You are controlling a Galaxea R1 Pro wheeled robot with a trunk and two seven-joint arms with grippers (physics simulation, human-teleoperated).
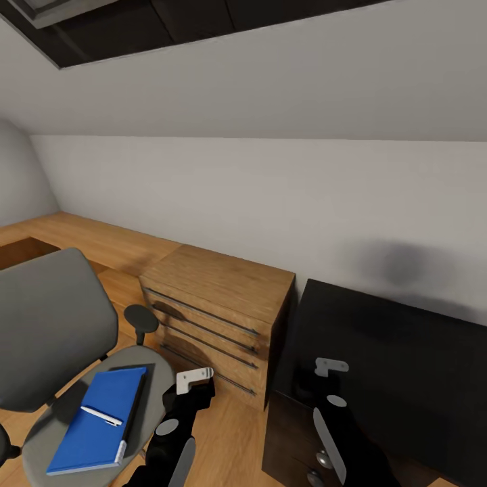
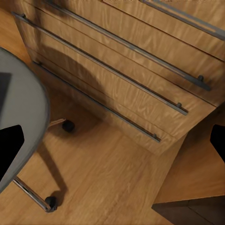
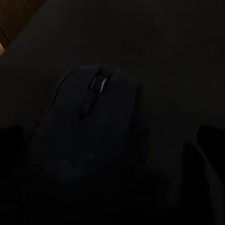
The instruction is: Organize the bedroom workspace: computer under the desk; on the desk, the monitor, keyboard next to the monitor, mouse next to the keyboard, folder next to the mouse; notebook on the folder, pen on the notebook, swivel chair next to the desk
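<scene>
The folder [image 1: 98, 419] lies on the chair [image 1: 51, 325] seat with a pen [image 1: 101, 415] on top. The mouse [image 3: 86, 126] sits on the black desk [image 1: 399, 358], directly under the right gripper [image 3: 112, 154], jaws apart. The left gripper [image 2: 112, 145], jaws apart, hangs over the floor [image 2: 108, 183] by the wooden cabinet [image 1: 216, 311].

Blue folder [image 1: 95, 423] with white pen [image 1: 101, 415] lies on swivel chair [image 1: 47, 325]; apparently a mouse [image 3: 89, 136] on the desk [image 1: 399, 365].

High head view; close wrist views
</scene>
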